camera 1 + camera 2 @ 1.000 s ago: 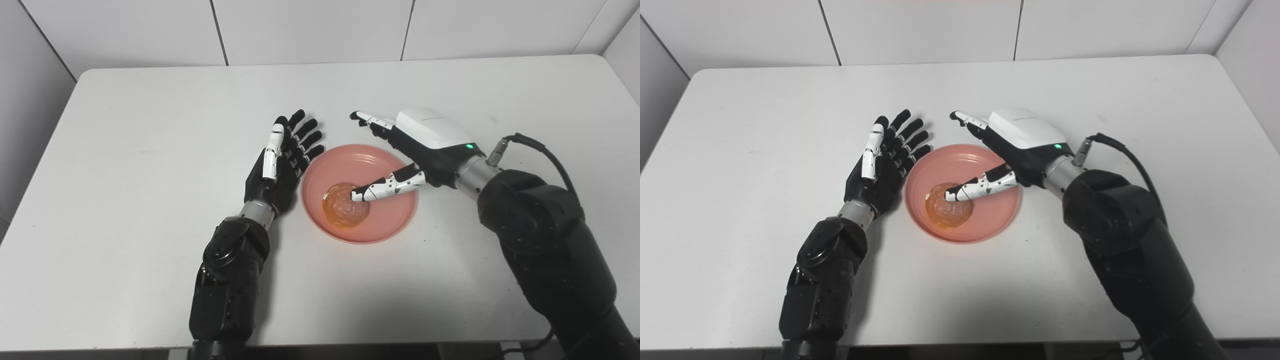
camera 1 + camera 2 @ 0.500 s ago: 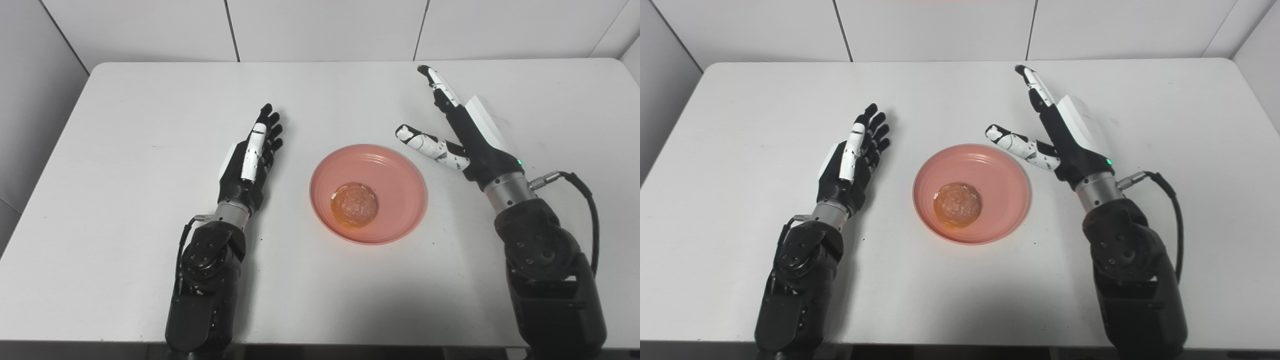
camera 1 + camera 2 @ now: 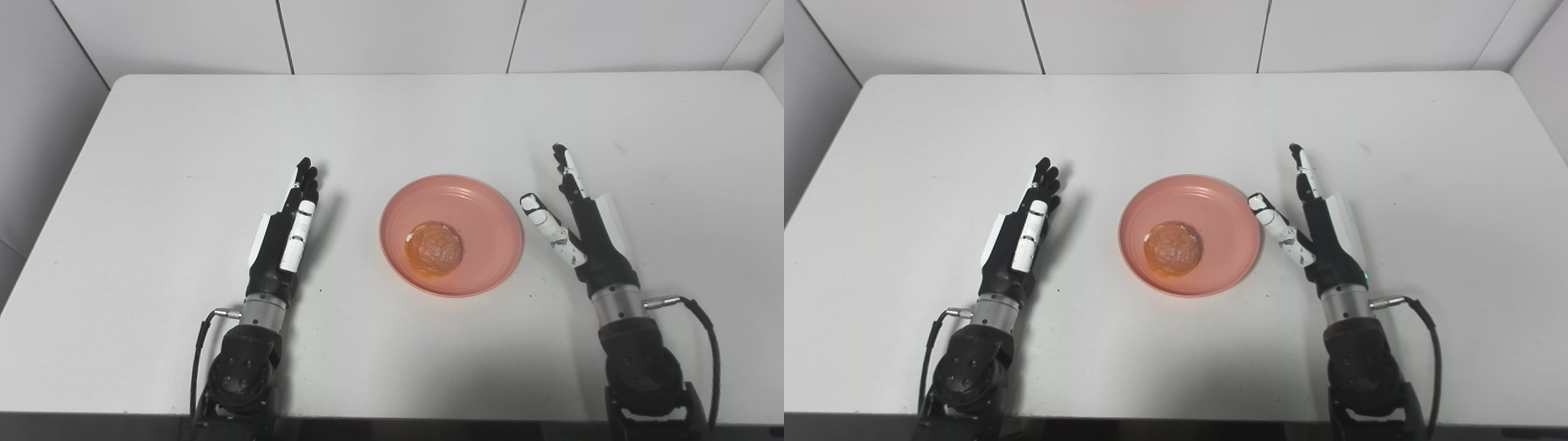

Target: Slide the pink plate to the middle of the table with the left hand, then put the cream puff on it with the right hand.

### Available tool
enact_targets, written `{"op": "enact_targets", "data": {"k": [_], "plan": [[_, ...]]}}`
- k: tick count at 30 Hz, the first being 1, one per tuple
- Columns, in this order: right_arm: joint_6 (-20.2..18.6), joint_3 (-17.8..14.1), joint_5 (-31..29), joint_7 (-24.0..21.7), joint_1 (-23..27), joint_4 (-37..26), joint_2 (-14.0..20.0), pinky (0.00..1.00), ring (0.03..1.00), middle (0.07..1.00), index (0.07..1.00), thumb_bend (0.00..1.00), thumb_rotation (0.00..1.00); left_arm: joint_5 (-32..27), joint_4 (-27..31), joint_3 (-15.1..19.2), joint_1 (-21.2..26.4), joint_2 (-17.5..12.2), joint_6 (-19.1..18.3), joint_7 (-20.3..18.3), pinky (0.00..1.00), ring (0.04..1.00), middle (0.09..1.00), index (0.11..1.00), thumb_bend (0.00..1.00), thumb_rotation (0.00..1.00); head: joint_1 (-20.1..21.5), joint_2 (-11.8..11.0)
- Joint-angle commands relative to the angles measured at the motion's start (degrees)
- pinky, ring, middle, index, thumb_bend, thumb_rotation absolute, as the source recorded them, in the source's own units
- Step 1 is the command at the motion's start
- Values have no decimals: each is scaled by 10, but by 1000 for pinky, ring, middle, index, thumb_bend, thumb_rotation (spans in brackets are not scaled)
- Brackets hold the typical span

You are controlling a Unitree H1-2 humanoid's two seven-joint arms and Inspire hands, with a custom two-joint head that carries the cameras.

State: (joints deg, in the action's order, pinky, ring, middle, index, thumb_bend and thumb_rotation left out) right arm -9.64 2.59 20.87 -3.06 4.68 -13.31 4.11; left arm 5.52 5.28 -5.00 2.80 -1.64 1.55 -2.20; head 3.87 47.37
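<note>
The pink plate [image 3: 484, 208] sits near the middle of the white table [image 3: 184, 135]. On it, slightly left of centre, lies the golden-brown cream puff [image 3: 433, 248]. My left hand [image 3: 285, 239] is to the plate's left, clear of its rim, open with fingers straight and pointing away from me. To the plate's right is my right hand [image 3: 582, 229], open and empty, its thumb spread toward the plate's rim without touching it. The same layout shows in the right eye view: plate [image 3: 1225, 208], puff [image 3: 1172, 249], left hand [image 3: 1020, 245], right hand [image 3: 1320, 229].
White tiled walls [image 3: 398, 30] stand behind the table's far edge. Both forearms rest near the table's front edge, each with a thin cable at the wrist.
My right hand moved its thumb away from the cream puff on the plate, rose away and drew back to the plate's right. My left hand pulled back leftward and toward me. The camera view shifted slightly.
</note>
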Motion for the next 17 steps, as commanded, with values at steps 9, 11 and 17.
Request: {"op": "enact_targets", "data": {"k": [9, 11, 17], "plan": [[68, 0, -64, 34, -3, 31, -27, 966, 1000, 1000, 992, 179, 1000, 3, -10, -16, -39, -1, 65, -7, 1000, 1000, 1000, 991, 435, 1000, 11, -1], [79, 1, -65, 40, -2, 41, -27, 969, 1000, 1000, 990, 169, 1000, 5, -12, -17, -41, -2, 65, -8, 997, 1000, 1000, 991, 440, 1000, 12, 0], [97, 2, -68, 51, 1, 63, -24, 970, 998, 996, 992, 180, 1000, 10, -19, -19, -44, -5, 65, -13, 983, 1000, 1000, 992, 445, 1000, 17, -1]]}}
